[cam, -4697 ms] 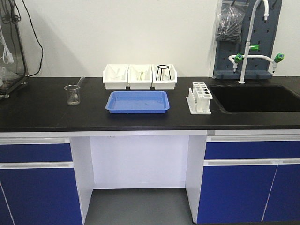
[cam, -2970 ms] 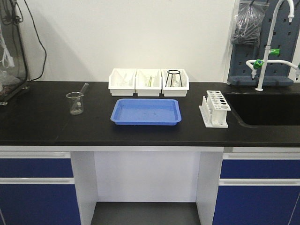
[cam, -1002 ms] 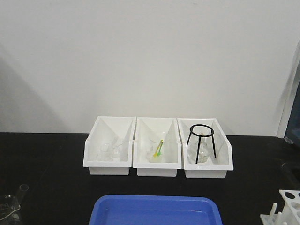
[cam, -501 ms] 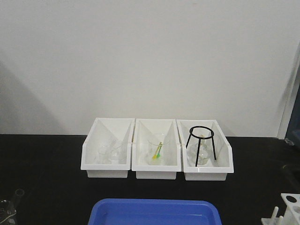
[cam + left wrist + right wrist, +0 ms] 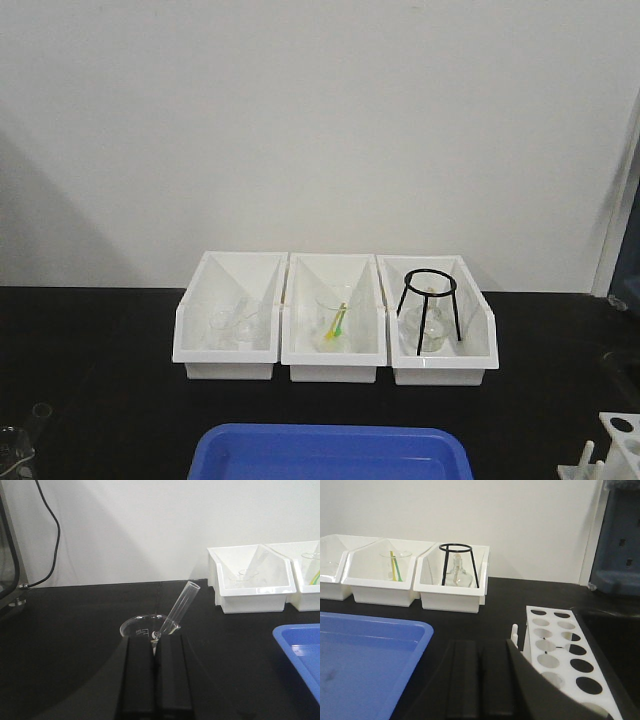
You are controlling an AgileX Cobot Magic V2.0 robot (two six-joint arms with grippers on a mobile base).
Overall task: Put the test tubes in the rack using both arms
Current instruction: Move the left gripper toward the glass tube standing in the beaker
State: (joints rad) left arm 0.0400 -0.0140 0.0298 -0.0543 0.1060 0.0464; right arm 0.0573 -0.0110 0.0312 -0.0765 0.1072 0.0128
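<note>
Left end effector [image 5: 155, 641]: fingers together, nothing gripped, tips right at the beaker [image 5: 135, 626] on the tabletop [image 5: 75, 630]. One test tube [image 5: 179, 606] leans in the beaker, rim up and right. Right end effector [image 5: 481, 646]: closed, empty, between blue tray [image 5: 365, 650] and rack [image 5: 558, 641].

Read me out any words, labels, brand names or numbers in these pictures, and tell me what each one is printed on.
No text can be read in any view.
Beaker: a faint dark printed mark on the glass, too small and blurred to read.
White bins, blue tray and rack: no print visible.
</note>
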